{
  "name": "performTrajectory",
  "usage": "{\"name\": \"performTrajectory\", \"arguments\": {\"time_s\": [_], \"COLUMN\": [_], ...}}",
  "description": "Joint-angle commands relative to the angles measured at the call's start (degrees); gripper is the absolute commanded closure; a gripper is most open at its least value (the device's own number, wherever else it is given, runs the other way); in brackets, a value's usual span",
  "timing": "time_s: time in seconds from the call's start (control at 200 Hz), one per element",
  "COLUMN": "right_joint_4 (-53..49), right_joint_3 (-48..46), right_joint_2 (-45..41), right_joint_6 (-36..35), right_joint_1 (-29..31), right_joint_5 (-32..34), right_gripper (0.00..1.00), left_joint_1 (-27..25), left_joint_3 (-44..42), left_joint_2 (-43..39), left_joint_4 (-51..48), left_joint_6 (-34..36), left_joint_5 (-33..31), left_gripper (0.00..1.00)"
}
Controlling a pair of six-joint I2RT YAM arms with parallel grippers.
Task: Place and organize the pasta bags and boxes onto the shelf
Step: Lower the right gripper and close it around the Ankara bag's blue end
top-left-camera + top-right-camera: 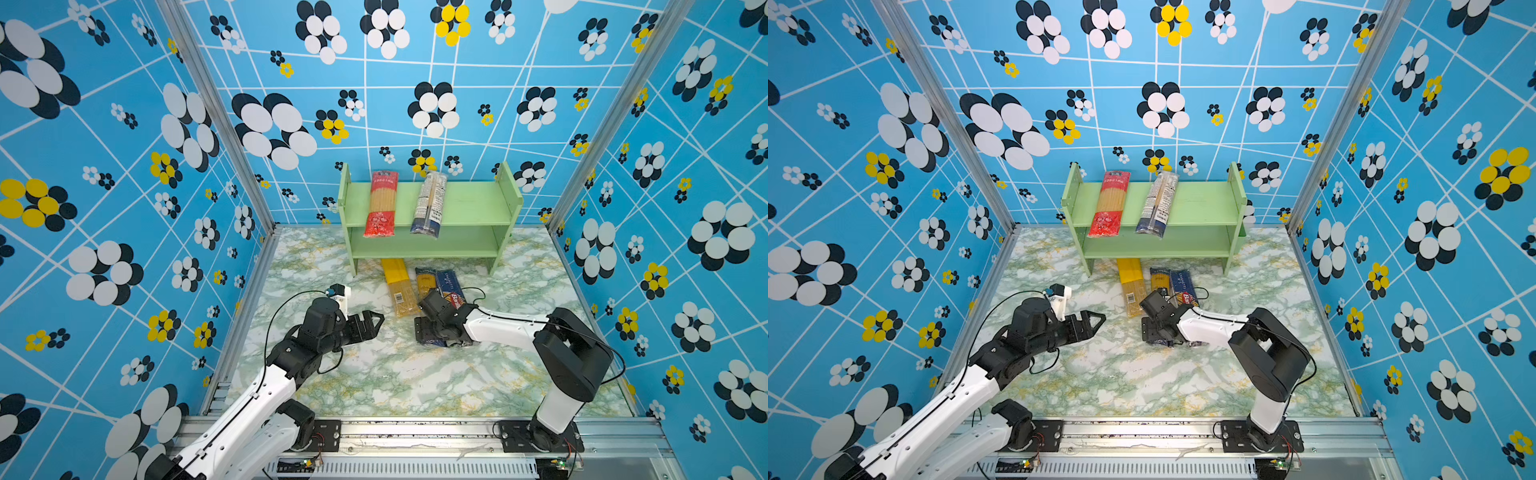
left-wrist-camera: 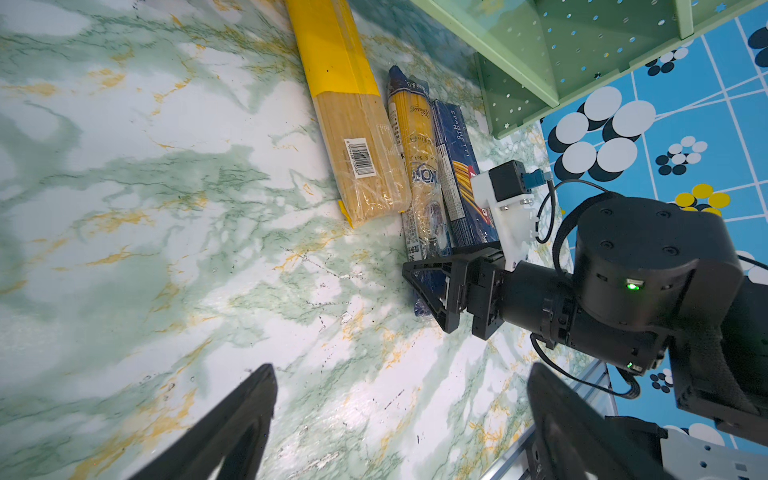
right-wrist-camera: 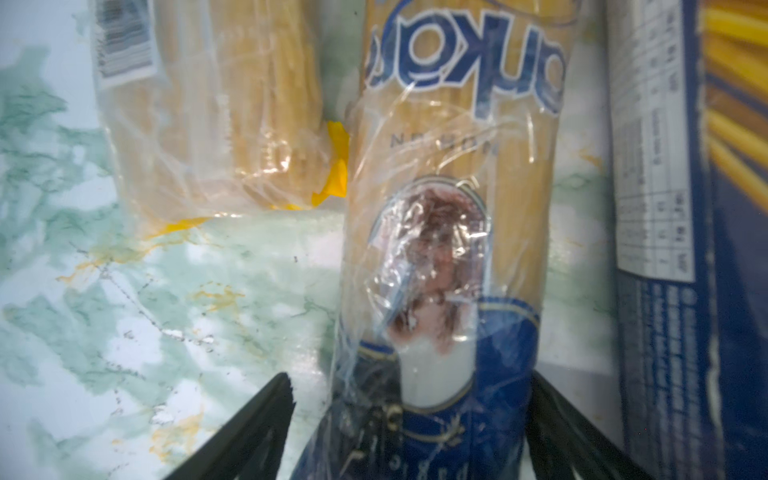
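I see my right fingers (image 3: 257, 419) spread wide astride the near end of the blue-and-yellow bag (image 3: 449, 208) on the bench (image 3: 166, 311), seemingly not pinching it, while my left fingers (image 2: 232, 428) hang open and empty, well apart from it.

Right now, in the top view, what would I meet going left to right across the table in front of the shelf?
left gripper → yellow bag with the barcode → blue-and-yellow bag → dark blue box
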Motion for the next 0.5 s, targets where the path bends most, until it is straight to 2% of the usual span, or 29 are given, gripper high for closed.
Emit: {"name": "performTrajectory", "arguments": {"time_s": [0.0,0.105,0.5], "right_joint_4": [-3.7,-5.1,-7.7], "right_joint_3": [1.2,1.5,3.4], "right_joint_2": [1.4,2.2,5.1], "right_joint_6": [0.6,0.3,0.8], "right_joint_1": [0.7,1.0,3.0], "right_joint_5": [3.5,4.3,6.7], "right_gripper": [0.17,0.24,0.34], "left_joint_1": [0.7,0.8,1.0], "left_joint_3": [-0.7,-0.8,-0.9], "left_joint_2": [-0.1,-0.2,-0.5], "left_joint_4": [0.5,0.5,0.4], "left_joint_6": [-0.1,-0.1,-0.3], "left_joint_5": [1.3,1.3,1.7], "left_gripper": [0.04,0.03,0.01]}}
